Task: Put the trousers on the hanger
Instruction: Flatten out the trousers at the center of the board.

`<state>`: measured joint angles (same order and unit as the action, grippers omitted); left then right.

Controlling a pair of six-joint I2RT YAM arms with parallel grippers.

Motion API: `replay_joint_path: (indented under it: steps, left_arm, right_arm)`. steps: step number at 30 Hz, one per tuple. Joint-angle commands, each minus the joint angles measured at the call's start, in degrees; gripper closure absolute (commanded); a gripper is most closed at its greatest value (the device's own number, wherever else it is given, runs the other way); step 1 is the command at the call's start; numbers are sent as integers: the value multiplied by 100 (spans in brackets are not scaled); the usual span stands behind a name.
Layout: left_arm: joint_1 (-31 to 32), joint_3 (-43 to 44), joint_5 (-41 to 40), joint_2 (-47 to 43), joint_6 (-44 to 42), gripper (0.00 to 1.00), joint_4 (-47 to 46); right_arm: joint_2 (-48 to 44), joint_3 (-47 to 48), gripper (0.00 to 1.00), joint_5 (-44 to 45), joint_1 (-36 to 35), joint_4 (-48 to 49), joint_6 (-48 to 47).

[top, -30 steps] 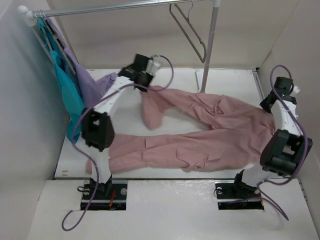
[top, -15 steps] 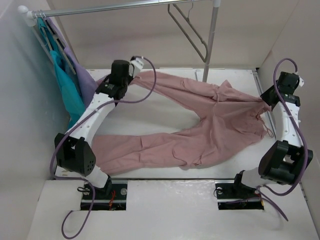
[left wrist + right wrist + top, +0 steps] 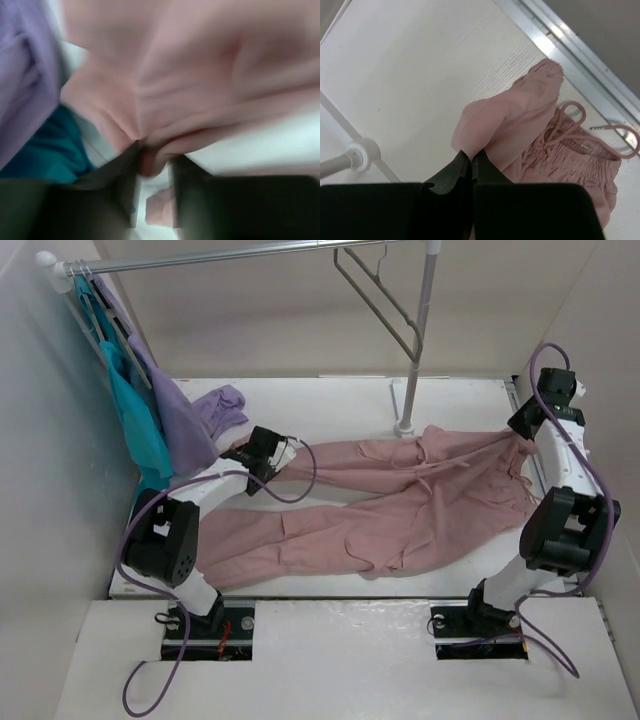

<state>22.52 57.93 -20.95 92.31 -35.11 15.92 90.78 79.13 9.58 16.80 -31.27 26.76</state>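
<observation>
My right gripper [image 3: 471,160] is clamped on a fold at the waist of the trousers [image 3: 400,505], the drawstring loose just beside it. My left gripper [image 3: 150,170] sits low at the hem of the far leg, its jaws narrowly parted with cloth between them. That view is too blurred for me to tell whether it grips.

The trousers lie across the table [image 3: 330,400], waist to the right, legs running left side by side. The hanger [image 3: 385,308] hangs from the rail [image 3: 230,252] at the back, well above and apart from them.

I judge this step to be straightening the cloth. To do it well I would hold the waist firm, draw the hem leftward until the leg lies flat, and stay clear of the lilac garment [image 3: 185,410] nearby.

Count: one pair of trousers, two legs, one empty hanger, one lilac garment, one teal garment [image 3: 140,430], two grippers.
</observation>
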Motion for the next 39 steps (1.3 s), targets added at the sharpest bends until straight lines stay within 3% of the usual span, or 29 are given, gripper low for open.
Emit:
replay_joint_path:
  steps: [1,4,8,9,11,14,18,21,29,30,32,34,39]
  left_arm:
    - [199,-220,888,-600,-99,63,1451]
    - [428,-396,1759,-881,-742,38,2343]
    - [105,330,2479,-1005,-892,33,2968]
    - [-236,663,3073,-1005,-814,29,2969]
    - [-528,1587,3456,-865,-306,28,2891]
    - [-662,2370,3063,-242,817,28,2145]
    - [-557,3109,2115,962,1707,24,1599]
    - [-556,3557,1656,1867,1929,19,1177]
    - [-556,4735,1655,3485,2070,14,1035]
    - [-608,4797,1864,3661,2070,22,1036]
    - [-609,4850,1919,3724,2070,51,1097]
    - [-670,4685,1823,3724,2070,100,1185]
    - [-1442,4174,1612,2829,2314,100,852]
  right_arm:
    - [455,1014,100,693,96,-80,-241]
    - [1175,1873,100,799,43,-642,-478]
    - [1670,2300,100,939,-159,-1039,-751]
    - [1740,2300,100,940,-211,-1039,-752]
    - [1741,2063,100,993,-352,-882,-752]
    - [1680,1799,100,940,-554,-653,-822]
    - [1732,1720,100,940,-678,-653,-822]
    - [1732,1597,100,870,-678,-600,-822]
    - [1732,1254,100,817,-572,-433,-822]
    - [1732,1254,100,817,-572,-433,-822]
    - [1732,1201,100,747,-485,-433,-822]
    - [1732,1201,100,633,-389,-380,-822]
    - [1784,1666,100,825,-203,-608,-681]
